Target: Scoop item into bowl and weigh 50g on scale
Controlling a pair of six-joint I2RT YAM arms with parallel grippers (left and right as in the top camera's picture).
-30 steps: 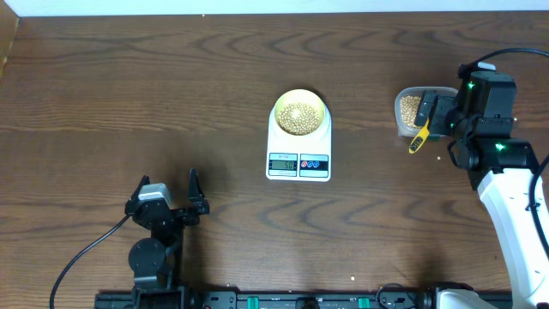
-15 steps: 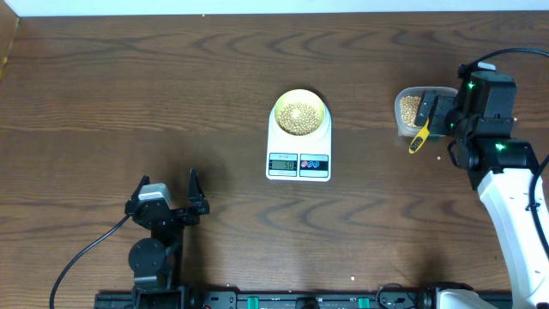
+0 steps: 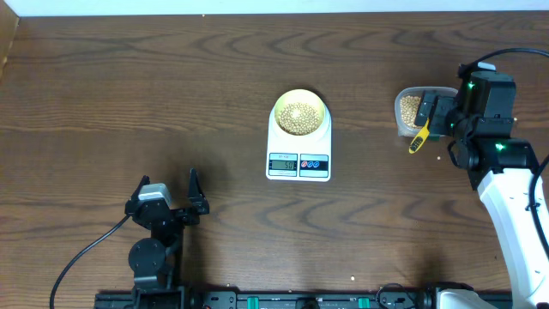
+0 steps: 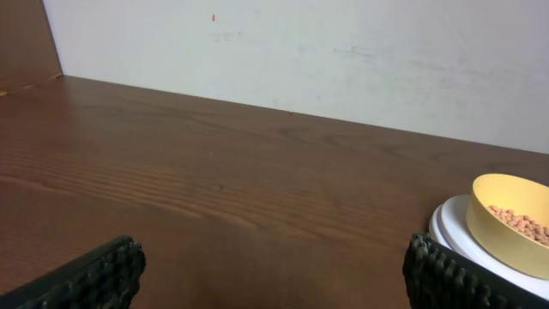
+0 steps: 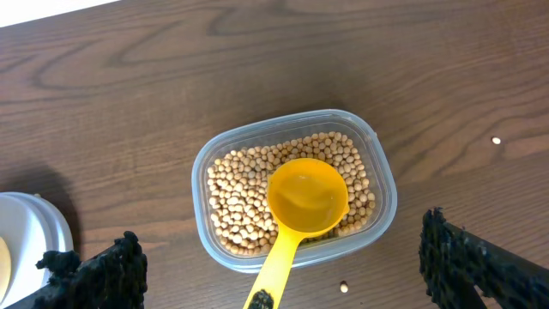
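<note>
The pale yellow-green bowl (image 3: 300, 113) sits on the back half of the white digital scale (image 3: 298, 146) at the middle of the dark wooden desk (image 3: 129, 86), partly filled with tan soybeans (image 3: 299, 118); the digits on the display are too small to read. Well to its right, a clear plastic tub (image 5: 377, 184) holds more soybeans with the bright yellow scoop (image 5: 307, 196) resting on them, bowl up and empty. The right fingers (image 5: 94, 275) hang spread wide on either side of its handle without pinching it, and a few stray beans (image 5: 496, 140) lie on the desk nearby. The left fingers (image 4: 94, 275) are also spread, holding nothing, raised above the near left of the desk, well apart from the scale.
</note>
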